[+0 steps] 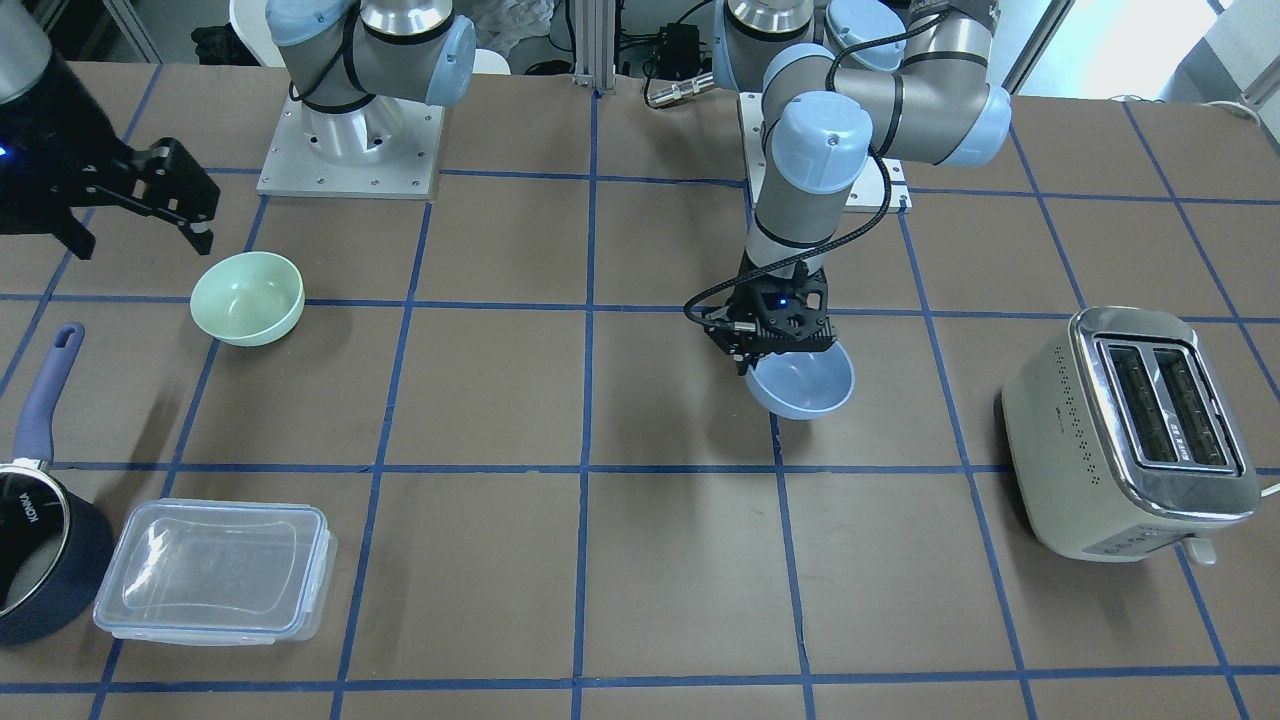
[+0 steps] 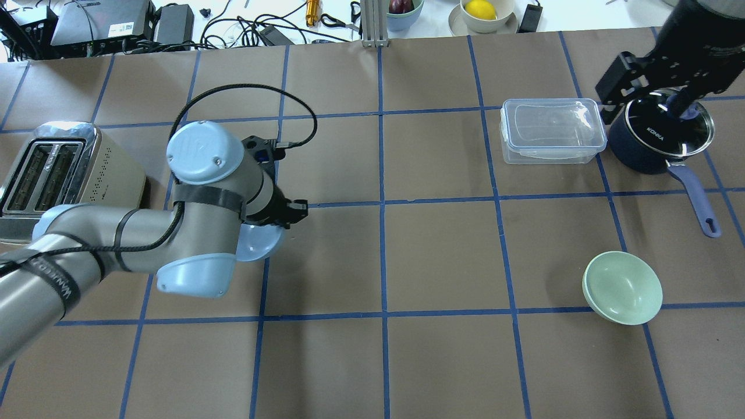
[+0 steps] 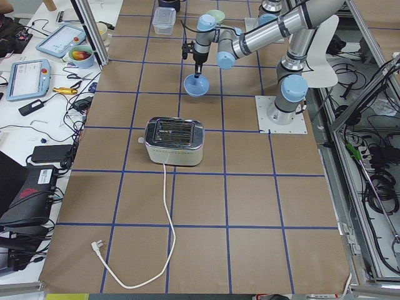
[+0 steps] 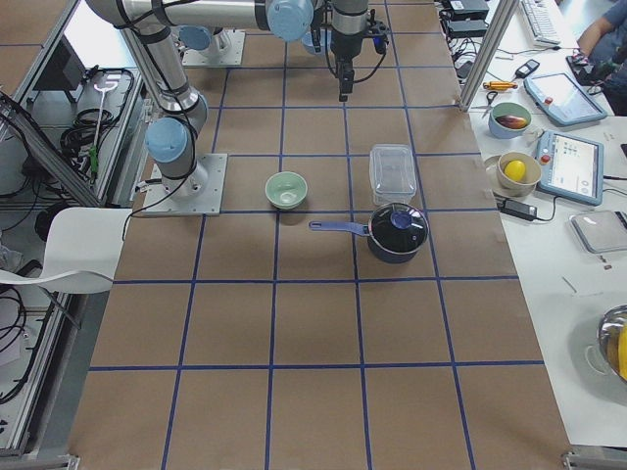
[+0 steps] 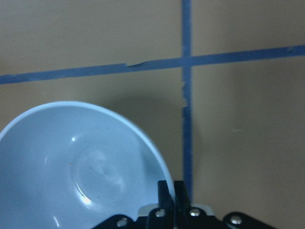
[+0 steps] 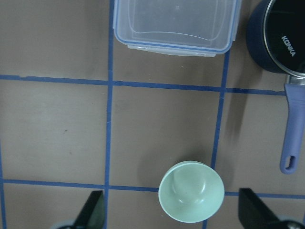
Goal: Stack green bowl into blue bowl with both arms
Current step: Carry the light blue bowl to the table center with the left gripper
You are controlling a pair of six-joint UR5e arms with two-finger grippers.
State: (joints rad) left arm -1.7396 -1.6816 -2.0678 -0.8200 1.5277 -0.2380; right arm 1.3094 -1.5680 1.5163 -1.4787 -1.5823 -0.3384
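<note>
The pale green bowl (image 1: 247, 297) stands upright and alone on the table, also in the overhead view (image 2: 623, 287) and the right wrist view (image 6: 191, 191). My right gripper (image 1: 140, 240) hangs open and empty high above the table, beyond the green bowl; its fingers (image 6: 94, 210) spread wide to either side of it in the wrist view. My left gripper (image 1: 755, 362) is shut on the rim of the pale blue bowl (image 1: 805, 385), which hangs tilted near the table's middle. The left wrist view shows the pads (image 5: 167, 191) pinching that rim (image 5: 143, 138).
A cream toaster (image 1: 1130, 430) stands on the robot's left side of the table. A clear lidded container (image 1: 215, 570) and a dark navy saucepan (image 1: 40, 540) with a long handle sit beyond the green bowl. Blue tape lines grid the brown table.
</note>
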